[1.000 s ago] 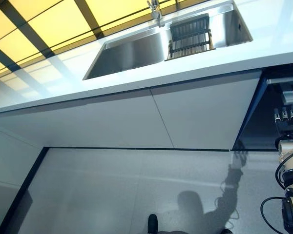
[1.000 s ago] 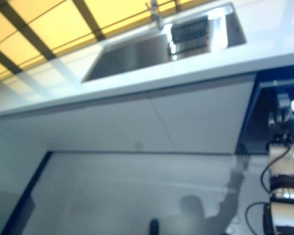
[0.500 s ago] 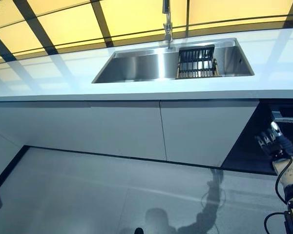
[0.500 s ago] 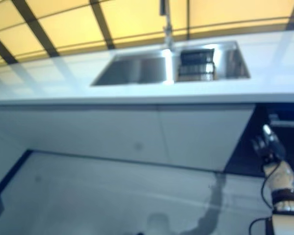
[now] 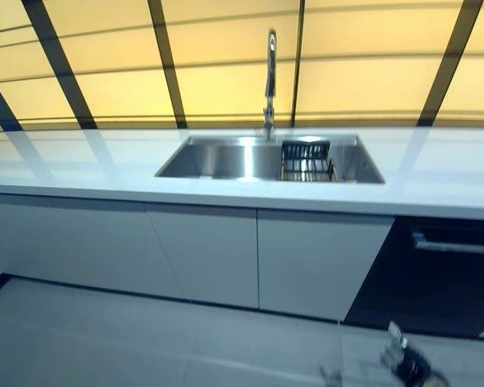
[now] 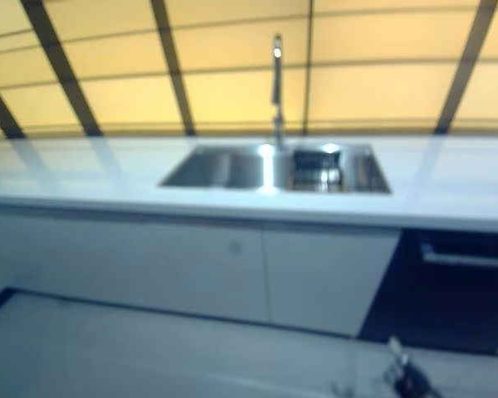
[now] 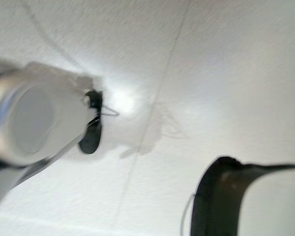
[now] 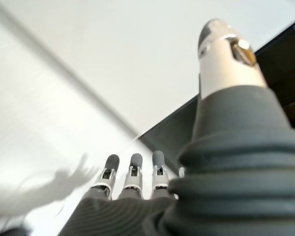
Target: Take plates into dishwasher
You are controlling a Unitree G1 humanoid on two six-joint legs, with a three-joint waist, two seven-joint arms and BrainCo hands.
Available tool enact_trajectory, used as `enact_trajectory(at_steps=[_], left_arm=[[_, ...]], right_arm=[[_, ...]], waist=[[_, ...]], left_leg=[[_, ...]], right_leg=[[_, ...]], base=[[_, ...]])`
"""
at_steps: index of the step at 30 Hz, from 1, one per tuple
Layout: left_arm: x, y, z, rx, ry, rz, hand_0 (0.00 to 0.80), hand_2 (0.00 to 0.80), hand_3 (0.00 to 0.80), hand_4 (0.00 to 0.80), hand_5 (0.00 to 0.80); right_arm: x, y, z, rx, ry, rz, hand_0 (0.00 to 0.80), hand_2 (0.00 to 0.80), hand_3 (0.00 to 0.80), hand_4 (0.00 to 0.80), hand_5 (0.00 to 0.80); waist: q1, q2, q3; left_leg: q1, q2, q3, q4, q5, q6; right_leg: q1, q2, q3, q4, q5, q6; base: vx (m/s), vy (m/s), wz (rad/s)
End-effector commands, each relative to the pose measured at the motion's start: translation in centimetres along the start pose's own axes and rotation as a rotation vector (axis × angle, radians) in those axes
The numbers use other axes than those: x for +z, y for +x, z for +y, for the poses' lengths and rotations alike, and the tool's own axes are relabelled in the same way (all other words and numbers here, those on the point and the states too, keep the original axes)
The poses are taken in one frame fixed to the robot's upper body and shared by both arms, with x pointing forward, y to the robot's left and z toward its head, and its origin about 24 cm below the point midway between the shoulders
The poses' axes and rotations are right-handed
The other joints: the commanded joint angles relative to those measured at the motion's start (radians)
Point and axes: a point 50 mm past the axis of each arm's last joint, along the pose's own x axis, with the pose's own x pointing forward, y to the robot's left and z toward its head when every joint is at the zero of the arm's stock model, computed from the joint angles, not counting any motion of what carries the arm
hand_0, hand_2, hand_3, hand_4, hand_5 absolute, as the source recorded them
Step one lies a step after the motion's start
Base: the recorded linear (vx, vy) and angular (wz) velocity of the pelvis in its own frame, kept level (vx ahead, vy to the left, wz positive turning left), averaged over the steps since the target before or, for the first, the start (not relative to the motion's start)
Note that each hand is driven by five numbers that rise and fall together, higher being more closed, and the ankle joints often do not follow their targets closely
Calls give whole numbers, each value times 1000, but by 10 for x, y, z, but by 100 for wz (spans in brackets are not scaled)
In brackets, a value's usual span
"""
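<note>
Right hand (image 8: 137, 187): low at the lower right of the head views, above the floor (image 5: 145, 339); in its own wrist view the fingers (image 8: 132, 169) stand straight in a row and the thumb (image 8: 226, 54) sticks up apart from them, so the hand is spread and holds nothing.
Left hand: only a blurred silver shape shows in its wrist view; whether the fingers are straight or curled, I cannot tell.
Plates: none can be made out in any view.
Dishwasher (image 5: 444, 274): the dark front under the counter (image 5: 436, 181), right of the white cabinets (image 5: 202, 250), with a bar handle (image 5: 456, 244) near its top.
Sink (image 5: 226, 160): set in the counter, with a tap (image 5: 269, 76) behind it and a dark rack (image 5: 306, 160) in its right part.
</note>
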Motion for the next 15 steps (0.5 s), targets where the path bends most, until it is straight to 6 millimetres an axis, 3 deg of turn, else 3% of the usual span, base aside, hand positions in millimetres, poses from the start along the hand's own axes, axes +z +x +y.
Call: enact_trajectory(at_steps=[1,4,7,10,11,15], left_arm=[[7,3,0,28,95,28,0,0,0,0,0],[2,4,-6,43,127,79,0,0,0,0,0],[-1,4,-9,35,128,113,0,0,0,0,0],[-7,5,-25,-9,137,151,0,0,0,0,0],[-8,5,-29,-26,138,158,0,0,0,0,0],[-10,5,-30,-7,165,151,0,0,0,0,0]], right_arm=[[-1,4,15,44,-71,-8,0,0,0,0,0],[-57,-4,-3,-8,-194,146,0,0,0,0,0],[-75,-8,-11,-49,-263,203,0,0,0,0,0],[-110,-22,-34,-204,-420,312,0,0,0,0,0],[-115,-24,-36,-219,-389,334,0,0,0,0,0],[-130,-29,-37,-203,-581,434,0,0,0,0,0]], waist=[[-7,-10,9],[-27,-19,-14],[-35,-22,-21],[-50,-29,-33],[-51,-29,-34],[-54,-30,-33]], left_leg=[[15,19,16,-16,-8,21],[28,18,37,-25,-16,18],[29,16,41,-25,-18,21],[40,14,53,-25,-27,30],[41,16,54,-25,-28,31],[51,21,62,-25,-35,36]], right_leg=[[79,-1,9,-65,-8,-4],[95,4,9,-113,16,9],[93,5,15,-107,12,10],[93,7,26,-95,4,12],[93,7,28,-94,2,12],[98,9,33,-93,-6,13]], base=[[18,104,-10],[4,92,-11],[3,48,-4],[8,53,-3],[-11,59,-5],[-19,36,-18]])
